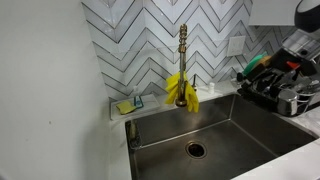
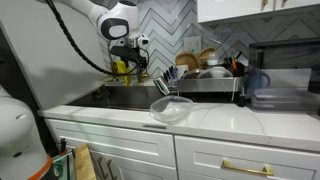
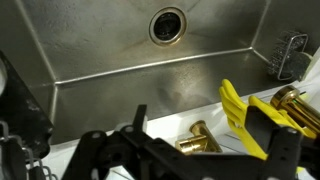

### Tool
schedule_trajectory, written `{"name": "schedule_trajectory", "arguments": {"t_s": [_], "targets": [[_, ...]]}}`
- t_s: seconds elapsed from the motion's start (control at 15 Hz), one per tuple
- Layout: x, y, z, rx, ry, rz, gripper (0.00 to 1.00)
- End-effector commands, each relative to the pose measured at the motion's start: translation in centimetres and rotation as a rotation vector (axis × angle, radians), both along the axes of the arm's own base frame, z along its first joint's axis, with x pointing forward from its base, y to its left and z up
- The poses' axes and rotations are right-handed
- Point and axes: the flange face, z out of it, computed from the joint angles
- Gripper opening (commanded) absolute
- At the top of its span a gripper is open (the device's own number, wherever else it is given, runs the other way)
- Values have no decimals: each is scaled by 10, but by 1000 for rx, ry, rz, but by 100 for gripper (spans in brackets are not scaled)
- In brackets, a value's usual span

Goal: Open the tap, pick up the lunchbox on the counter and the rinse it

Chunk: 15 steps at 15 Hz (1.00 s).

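Hand spread wide, slender brass tap, yellow gloves draped

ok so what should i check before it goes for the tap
1. Gripper empty, jaws apart: ok.
2. Gripper close to the tap: ok, its brass parts show in the wrist view.
3. Tap handle in sight: ok, beside the yellow rubber gloves.
4. Water off: ok, no stream into the sink.
5. Lunchbox upright on the counter, apart from the dish rack: ok.
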Motion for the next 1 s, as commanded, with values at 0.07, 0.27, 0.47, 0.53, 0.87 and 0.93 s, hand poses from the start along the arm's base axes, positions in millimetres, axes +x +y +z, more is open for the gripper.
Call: {"name": "schedule_trajectory", "arguments": {"t_s": [0.07, 0.27, 0.47, 0.53, 0.87, 0.93], "targets": [[53, 36, -14, 13, -36, 143, 100], [48, 36, -15, -7, -36, 120, 100], [54, 38, -15, -7, -40, 123, 100], [54, 38, -14, -6, -42, 123, 100], [66, 66, -9, -27, -103, 103, 100], [70, 74, -6, -27, -121, 103, 100]]}}
